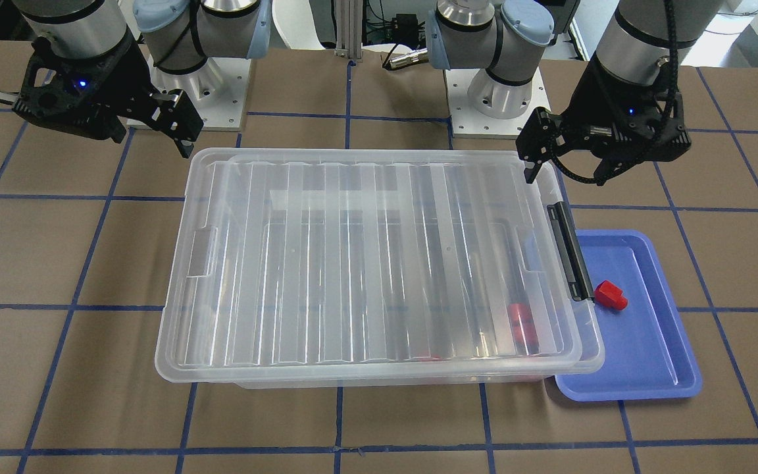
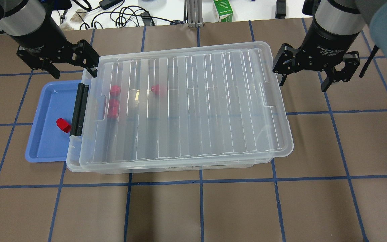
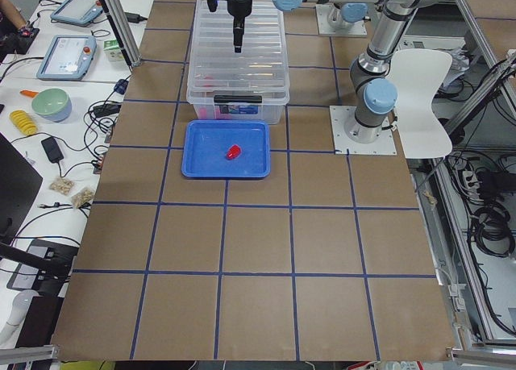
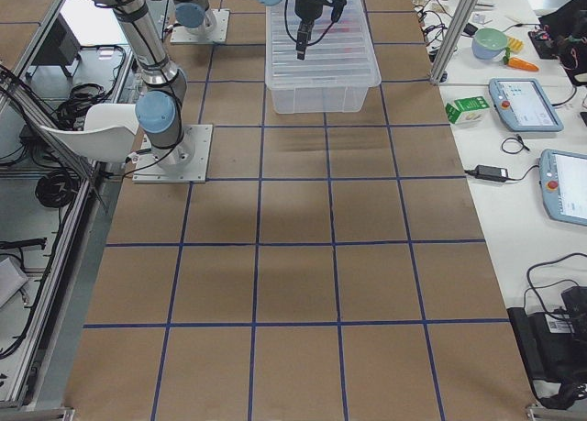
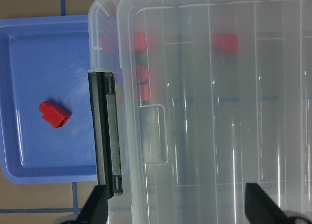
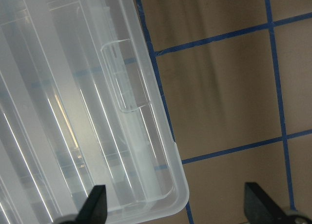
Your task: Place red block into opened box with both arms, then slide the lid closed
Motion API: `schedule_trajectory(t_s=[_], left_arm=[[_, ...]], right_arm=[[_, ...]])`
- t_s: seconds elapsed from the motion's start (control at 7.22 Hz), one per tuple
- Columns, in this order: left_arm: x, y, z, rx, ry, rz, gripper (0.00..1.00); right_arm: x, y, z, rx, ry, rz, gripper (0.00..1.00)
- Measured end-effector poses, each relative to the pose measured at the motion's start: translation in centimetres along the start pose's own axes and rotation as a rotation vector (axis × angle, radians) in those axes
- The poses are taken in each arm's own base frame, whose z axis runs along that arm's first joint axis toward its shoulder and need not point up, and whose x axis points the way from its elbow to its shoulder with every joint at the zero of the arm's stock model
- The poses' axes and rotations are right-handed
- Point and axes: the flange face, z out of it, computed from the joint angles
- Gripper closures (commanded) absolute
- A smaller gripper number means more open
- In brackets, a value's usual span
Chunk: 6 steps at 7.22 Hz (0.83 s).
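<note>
One red block (image 2: pixel 63 125) lies in the blue tray (image 2: pixel 45 141), also seen in the left wrist view (image 5: pixel 53 114). Beside the tray stands the clear box (image 2: pixel 180 168) with its black bar (image 2: pixel 79 109). The ribbed lid (image 2: pixel 197 101) rests on it, shifted slightly away from the bar end. Through the lid I see three blurred red blocks (image 2: pixel 113 109) inside. My left gripper (image 2: pixel 74 67) hovers open and empty over the box's far corner at the bar end. My right gripper (image 2: pixel 303 80) hangs open and empty just off the lid's other far corner.
The blue tray (image 1: pixel 642 355) touches the box's bar end. Brown table panels with blue tape lines (image 2: pixel 200 208) surround the box. Both arm bases (image 1: pixel 491 99) stand behind it. Cables and a green carton (image 2: pixel 223 10) lie past the table's edge opposite the arm bases.
</note>
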Motion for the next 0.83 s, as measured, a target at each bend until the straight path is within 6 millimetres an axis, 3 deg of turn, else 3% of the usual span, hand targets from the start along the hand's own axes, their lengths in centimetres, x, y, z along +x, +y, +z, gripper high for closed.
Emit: schedule_trajectory(t_s=[0.83], left_arm=[[0.02, 0.04, -0.07, 0.002, 0.001, 0.002, 0.0]], right_arm=[[-0.32, -0.65, 0.67, -0.008, -0.014, -0.001, 0.0]])
